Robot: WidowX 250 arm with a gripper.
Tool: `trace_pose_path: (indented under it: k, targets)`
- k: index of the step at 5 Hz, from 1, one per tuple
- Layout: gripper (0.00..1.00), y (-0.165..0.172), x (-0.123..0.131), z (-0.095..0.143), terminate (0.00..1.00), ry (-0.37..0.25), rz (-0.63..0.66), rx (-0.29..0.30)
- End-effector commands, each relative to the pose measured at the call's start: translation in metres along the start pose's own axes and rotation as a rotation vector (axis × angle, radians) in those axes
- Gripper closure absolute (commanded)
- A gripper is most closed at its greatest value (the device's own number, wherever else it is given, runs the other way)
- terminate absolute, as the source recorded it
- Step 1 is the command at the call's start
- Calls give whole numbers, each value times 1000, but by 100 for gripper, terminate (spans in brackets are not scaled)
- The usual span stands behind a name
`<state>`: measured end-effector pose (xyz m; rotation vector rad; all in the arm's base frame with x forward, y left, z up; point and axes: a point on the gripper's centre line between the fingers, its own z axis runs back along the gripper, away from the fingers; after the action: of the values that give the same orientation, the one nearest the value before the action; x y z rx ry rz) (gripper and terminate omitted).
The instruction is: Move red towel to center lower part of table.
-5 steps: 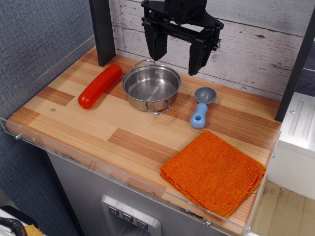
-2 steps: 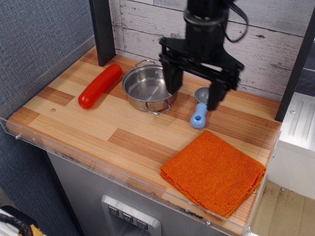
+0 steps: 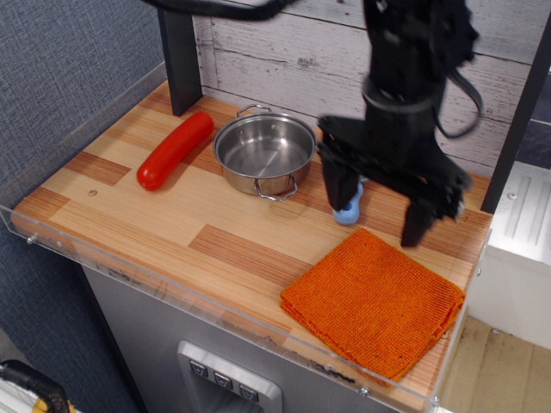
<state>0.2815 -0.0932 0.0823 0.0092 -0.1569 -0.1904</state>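
On the table, a butcher-block top with a clear rim, four loose things lie, one of each kind. Farthest left is one glossy red sausage toy, lying slantwise near the back. Just to its right, close beside it, stands one steel pot, upright and empty, with two wire handles. Right of the pot lies one blue scoop, mostly hidden behind the arm; only its lower handle end shows.

One black gripper hangs above the right half of the table, its two fingers spread wide apart with nothing between them. The left finger covers the scoop; the right finger's tip is over the upper edge of the towel.

One red towel, folded square, lies flat at the front right corner, reaching the clear rim.
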Motion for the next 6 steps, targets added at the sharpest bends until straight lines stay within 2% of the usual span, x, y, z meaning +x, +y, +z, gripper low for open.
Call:
trace_pose_path:
  k: [1, 4, 6]
  targets:
    - [0, -16, -7, -17, 0, 49, -50, 0]
    - [0, -17, -25, -41, 0, 120, -91, 9]
    - [0, -17, -32, -54, 0, 129, -100, -4]
